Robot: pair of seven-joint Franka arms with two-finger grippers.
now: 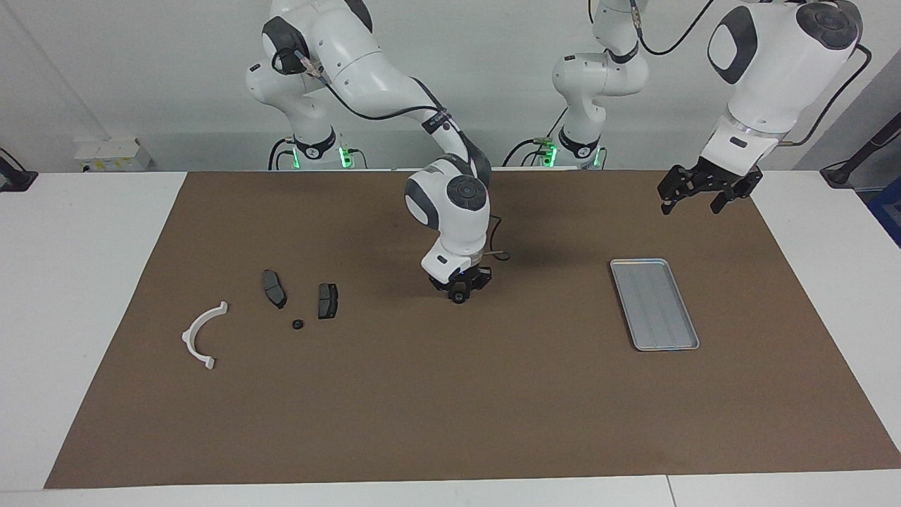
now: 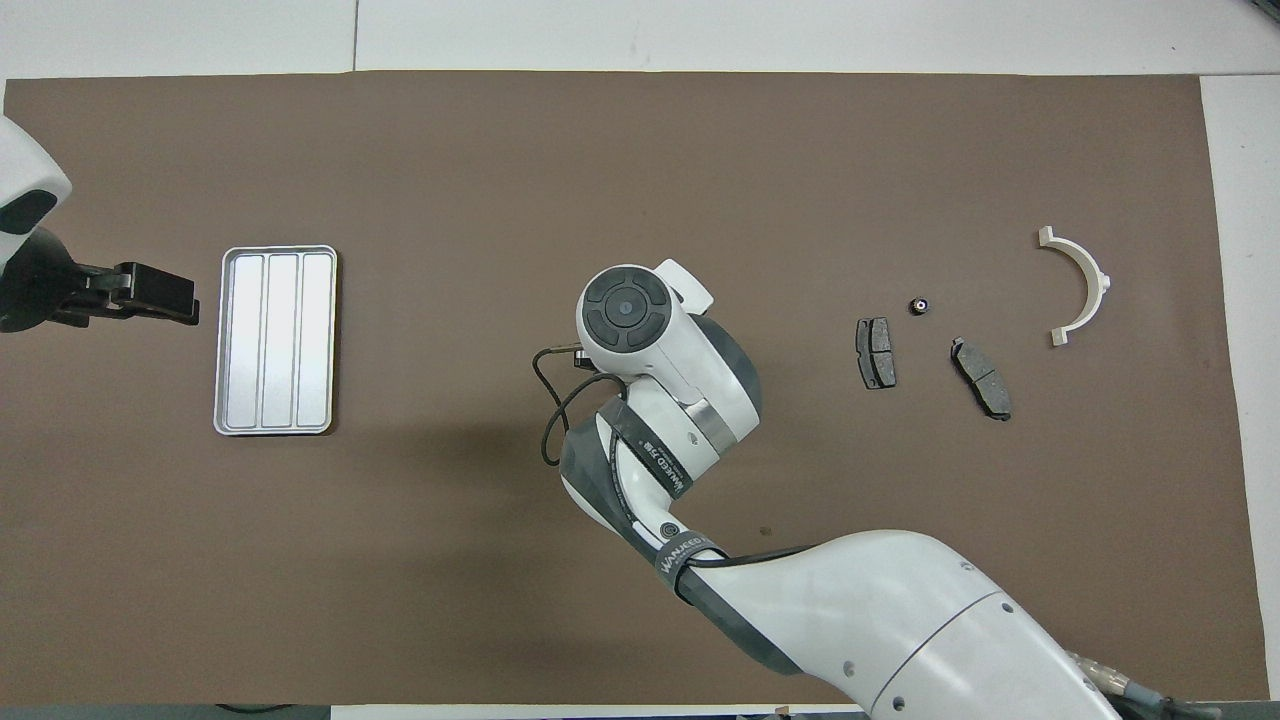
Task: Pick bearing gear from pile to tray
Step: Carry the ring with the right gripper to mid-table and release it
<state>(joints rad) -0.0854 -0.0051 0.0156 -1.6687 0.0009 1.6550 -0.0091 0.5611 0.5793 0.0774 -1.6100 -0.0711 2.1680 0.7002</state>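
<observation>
Brown matting (image 1: 450, 415) is covering the white table, and both views are showing 2 arms over it. At the centre of the facing frame the right gripper (image 1: 459, 293) is hanging low over bare mat, between the pile and the tray, with a small dark round part (image 1: 458, 300) showing at its tips. Whether this claw is apart or clamped on that part cannot be told, and in the overhead view the arm's own wrist is hiding it.

Near the upper corner of the facing frame, the left gripper (image 1: 691, 204) is waiting in the air with its claw spread apart and holding nothing, high up by the tray's outer side.

Toward the right arm's end of the table, in the frame's middle band, the pile is lying loose:
- 2 dark grey pads (image 1: 274, 289) (image 1: 327, 301)
- 1 tiny black round piece (image 1: 298, 324) just beside them
- 1 white arc (image 1: 188, 327) well apart from the rest

The tray is lying flat with nothing in it.
</observation>
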